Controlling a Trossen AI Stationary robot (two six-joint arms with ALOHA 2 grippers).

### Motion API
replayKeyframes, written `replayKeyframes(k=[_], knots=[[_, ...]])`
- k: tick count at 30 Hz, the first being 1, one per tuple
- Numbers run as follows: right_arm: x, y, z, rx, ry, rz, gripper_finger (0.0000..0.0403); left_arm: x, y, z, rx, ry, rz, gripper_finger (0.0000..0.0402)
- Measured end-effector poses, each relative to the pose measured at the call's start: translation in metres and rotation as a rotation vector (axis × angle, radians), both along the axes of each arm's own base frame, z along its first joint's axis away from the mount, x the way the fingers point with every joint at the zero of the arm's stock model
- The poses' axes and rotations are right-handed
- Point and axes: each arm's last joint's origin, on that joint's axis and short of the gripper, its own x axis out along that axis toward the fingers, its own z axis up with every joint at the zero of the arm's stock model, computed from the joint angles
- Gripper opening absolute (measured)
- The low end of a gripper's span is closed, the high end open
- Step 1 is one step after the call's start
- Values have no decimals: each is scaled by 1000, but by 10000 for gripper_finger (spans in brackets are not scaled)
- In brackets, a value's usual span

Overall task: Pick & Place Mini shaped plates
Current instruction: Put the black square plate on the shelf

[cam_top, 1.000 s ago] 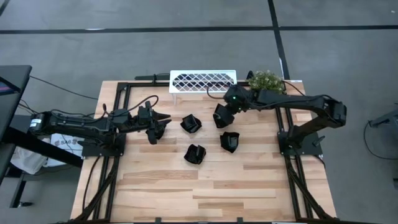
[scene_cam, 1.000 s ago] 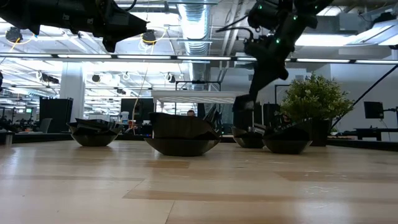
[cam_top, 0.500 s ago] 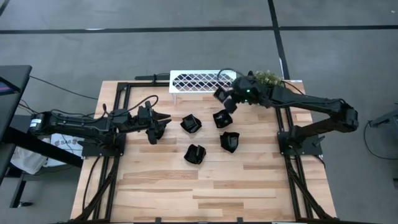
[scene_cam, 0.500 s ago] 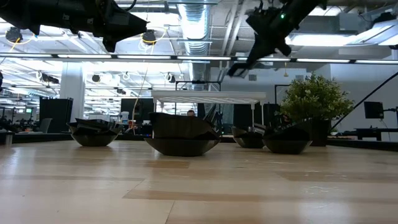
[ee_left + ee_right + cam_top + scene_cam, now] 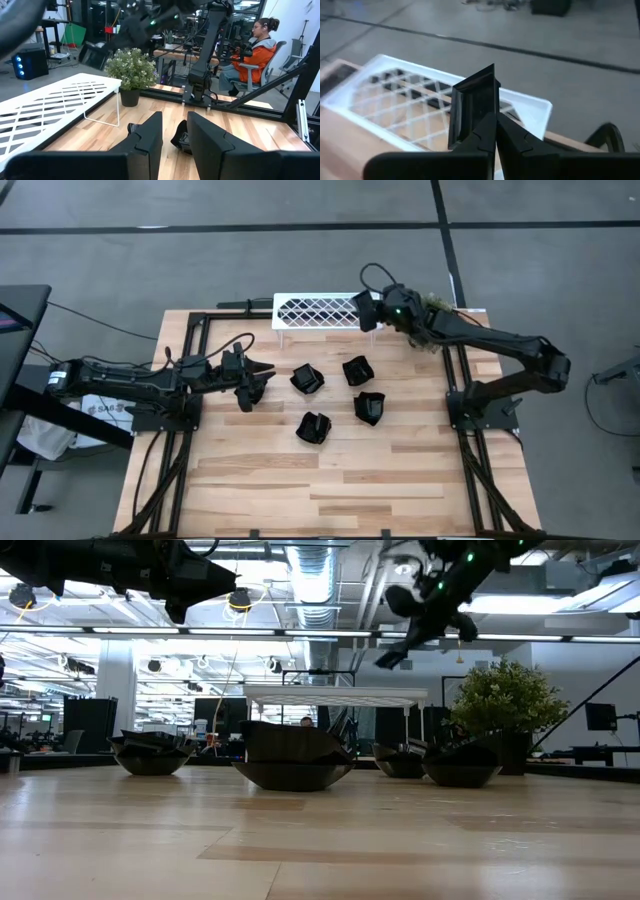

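Observation:
Several mini shaped plates, glossy black, rest on their bases mid-table: one (image 5: 307, 378), another (image 5: 357, 370), a third (image 5: 369, 407) and the nearest (image 5: 314, 427). My right gripper (image 5: 373, 311) is shut on one more squarish plate (image 5: 474, 102), high over the right end of the white lattice rack (image 5: 325, 310). In the low view that plate (image 5: 391, 653) hangs well above the rack. My left gripper (image 5: 258, 380) waits left of the plates, raised and open, with nothing between its fingers (image 5: 150, 137). My right gripper pinches the squarish plate's rim (image 5: 487, 116) between its two fingers, at their free ends. The fingers come from the table's right side, slanting down. The plate stands on edge beyond the fingertips, lifted clear over the rack.
A small potted plant (image 5: 430, 308) stands at the far right corner, close behind my right arm. Black frame rails (image 5: 190, 370) run along both table sides. Bare wood (image 5: 330, 490) fills the near half. A seated person (image 5: 252, 47) shows beyond the table.
My right gripper has risen from just above the plates and gone toward the far edge, rolling its wrist. The squarish plate it holds has gone with it, from low over the table to high over the rack's right end.

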Motion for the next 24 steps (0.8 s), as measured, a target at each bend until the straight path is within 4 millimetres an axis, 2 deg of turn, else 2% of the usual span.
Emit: replayKeyframes(k=[6,18,24], knots=[[-1,-5,-17,28,1,-33,3,0,0,0,0,0,0,93],[0,-5,-16,76,-105,-88,3,0,0,0,0,0,0,93],[2,0,-17,79,-105,-75,3,0,0,0,0,-1,0,93]])
